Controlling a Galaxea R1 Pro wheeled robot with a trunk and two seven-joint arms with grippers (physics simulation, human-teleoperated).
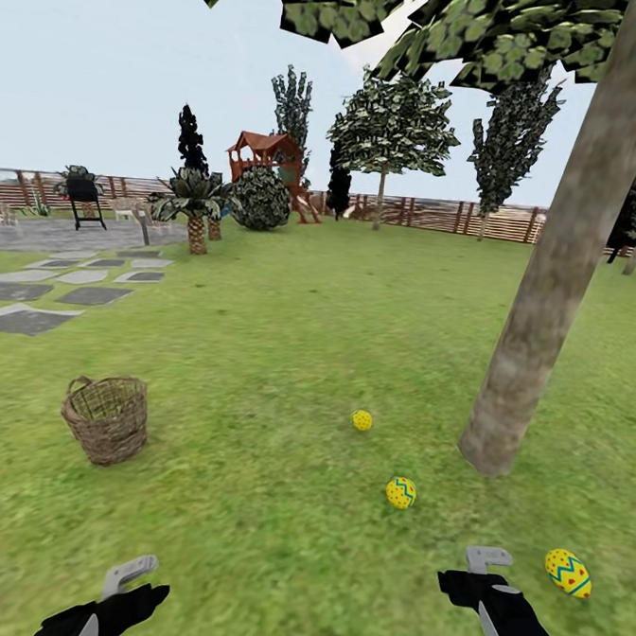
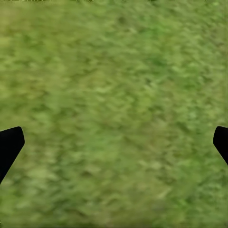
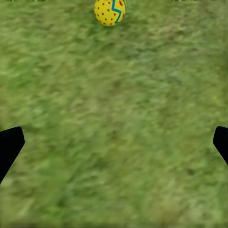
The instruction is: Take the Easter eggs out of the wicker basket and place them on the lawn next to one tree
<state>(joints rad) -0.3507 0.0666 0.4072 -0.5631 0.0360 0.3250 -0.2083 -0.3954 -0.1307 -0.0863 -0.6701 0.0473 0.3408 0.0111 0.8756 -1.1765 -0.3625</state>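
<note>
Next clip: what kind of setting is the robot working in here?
A simulated fenced garden or backyard: a wide lawn, a dark slatted wooden fence along the far edge, a red-roofed playhouse, and stepping-stone paving at the left.

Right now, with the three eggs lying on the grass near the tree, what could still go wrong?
1. The Easter eggs lie loose on the lawn; being round, one might roll away from the tree.
2. The right gripper hovers close to the nearest egg, so a careless arm move could knock it.
3. The wicker basket interior is only partly visible, so confirming it is empty deserves another look.
</note>
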